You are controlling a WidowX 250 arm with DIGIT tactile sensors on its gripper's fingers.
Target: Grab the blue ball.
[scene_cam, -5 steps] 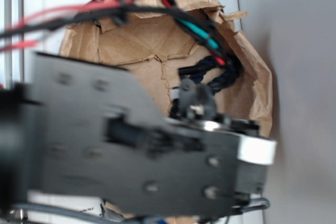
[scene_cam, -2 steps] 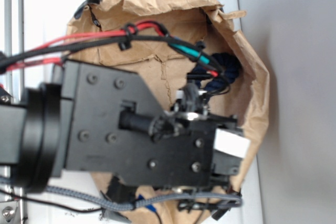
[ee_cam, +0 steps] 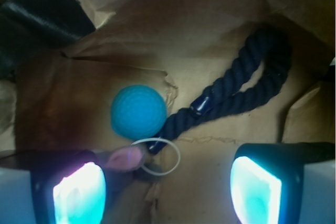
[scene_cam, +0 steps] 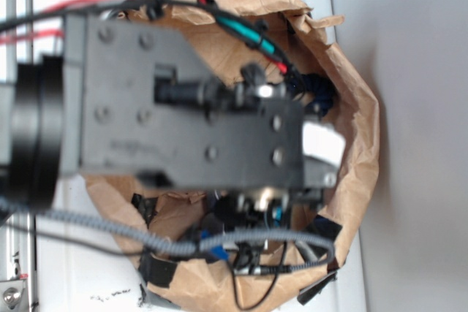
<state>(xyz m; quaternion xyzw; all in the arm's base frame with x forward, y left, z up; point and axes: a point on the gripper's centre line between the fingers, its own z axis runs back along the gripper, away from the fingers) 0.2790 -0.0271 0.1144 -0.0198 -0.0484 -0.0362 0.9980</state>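
Your gripper (ee_cam: pixel 168 187) is spread wide with nothing between its two pads (ee_cam: pixel 79 192), which sit at the bottom corners of the wrist view, lit pale cyan. It hangs over the inside of the brown paper bag (ee_cam: pixel 220 19), pointing down at the bag's floor.

Just beyond the left pad you can see a pink scrap (ee_cam: pixel 125 158) and a thin white ring (ee_cam: pixel 157 156), both lying on the paper. The blue ball (ee_cam: pixel 138 111) rests directly past them, on the bag floor, touching neither pad. It lies left of the midline between the pads, closer to the left one. The dark navy rope loop (ee_cam: pixel 236 90) runs up and to the right, its near end just beside the ball.

In the exterior view your arm (scene_cam: pixel 183 115) covers most of the bag, so the ball is hidden there; only a bit of the rope shows at the far rim.

As for progress, I'd judge you are over the bag and nearly lined up, but the grab itself is all still to do: shift left to centre the ball, descend, close, lift
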